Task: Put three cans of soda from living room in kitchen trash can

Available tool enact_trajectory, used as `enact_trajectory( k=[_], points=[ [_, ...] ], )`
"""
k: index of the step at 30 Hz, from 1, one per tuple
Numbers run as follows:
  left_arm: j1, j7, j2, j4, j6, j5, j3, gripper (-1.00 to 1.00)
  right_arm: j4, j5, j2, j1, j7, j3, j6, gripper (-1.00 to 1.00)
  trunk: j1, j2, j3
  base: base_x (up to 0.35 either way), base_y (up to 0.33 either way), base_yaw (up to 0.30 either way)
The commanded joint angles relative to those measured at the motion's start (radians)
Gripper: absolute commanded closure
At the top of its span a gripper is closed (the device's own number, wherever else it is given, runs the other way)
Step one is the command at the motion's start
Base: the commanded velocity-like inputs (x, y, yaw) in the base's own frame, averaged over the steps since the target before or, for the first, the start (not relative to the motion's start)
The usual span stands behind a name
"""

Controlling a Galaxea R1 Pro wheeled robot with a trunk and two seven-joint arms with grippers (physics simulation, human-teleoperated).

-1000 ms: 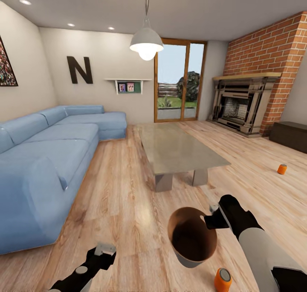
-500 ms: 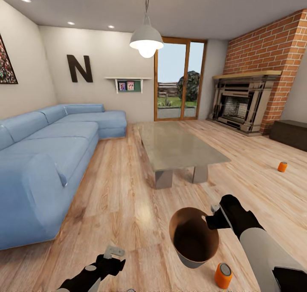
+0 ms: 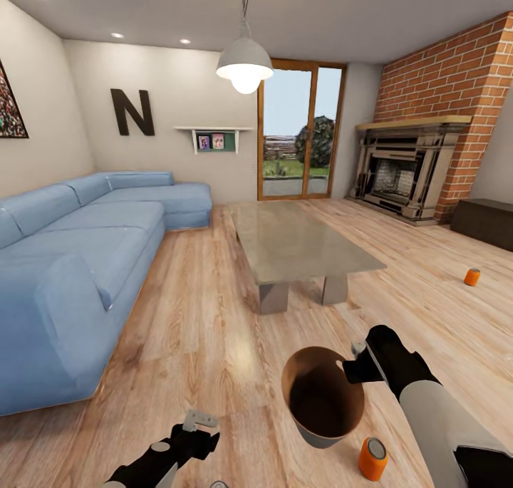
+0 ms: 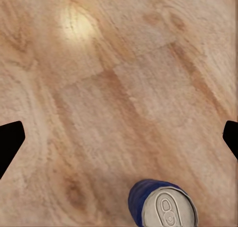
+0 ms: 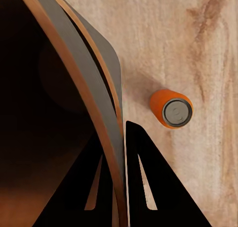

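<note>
In the living room, the right gripper (image 3: 354, 369) pinches the empty-looking bin's (image 3: 322, 402) rim. The left gripper (image 3: 203, 431) hangs wide open (nothing held), and two orange cans (image 3: 372, 459) (image 3: 471, 277) stand on the floor, unbinned.

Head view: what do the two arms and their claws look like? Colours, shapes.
Right arm: pale grey rounded forearm shell, bulky matte-black wrist, ending in a black right claw with a small grey part on top. Left arm: black, slimmer, with a grey disc on the wrist; the left claw has a light grey angular tip. No cables or markings are visible.
</note>
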Motion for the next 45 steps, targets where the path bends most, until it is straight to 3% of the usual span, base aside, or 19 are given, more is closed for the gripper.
enact_trajectory(
  k=[1, 15, 26, 35, 45],
  points=[
    [0.000, -0.003, 0.000, 0.000, 0.000, 0.000, 0.000, -1.00, 0.000, -0.024, 0.001, 0.000, 0.005, -0.002, 0.004, 1.00, 0.000, 0.000, 0.000, 0.000, 0.000, 0.000],
    [0.000, -0.034, 0.000, 0.015, 0.019, -0.002, 0.001, -1.00, -0.095, -0.024, -0.007, 0.000, 0.011, -0.006, 0.004, 1.00, 0.000, 0.000, 0.000, 0.000, 0.000, 0.000],
    [0.000, -0.036, 0.000, 0.015, 0.051, -0.002, 0.001, -1.00, -0.098, -0.024, -0.007, 0.000, 0.010, -0.005, 0.004, 1.00, 0.005, -0.003, -0.042, 0.000, 0.000, 0.000],
    [0.000, -0.037, 0.001, 0.007, 0.052, 0.001, 0.000, -1.00, -0.099, -0.024, -0.008, 0.000, 0.008, -0.004, 0.004, 1.00, 0.005, -0.003, -0.042, 0.000, 0.000, -0.020],
    [0.000, -0.036, 0.001, 0.002, 0.051, 0.003, 0.001, -1.00, -0.113, -0.024, -0.016, 0.000, 0.007, -0.004, 0.004, 1.00, 0.005, -0.003, -0.036, 0.000, 0.000, -0.205]
  ],
)
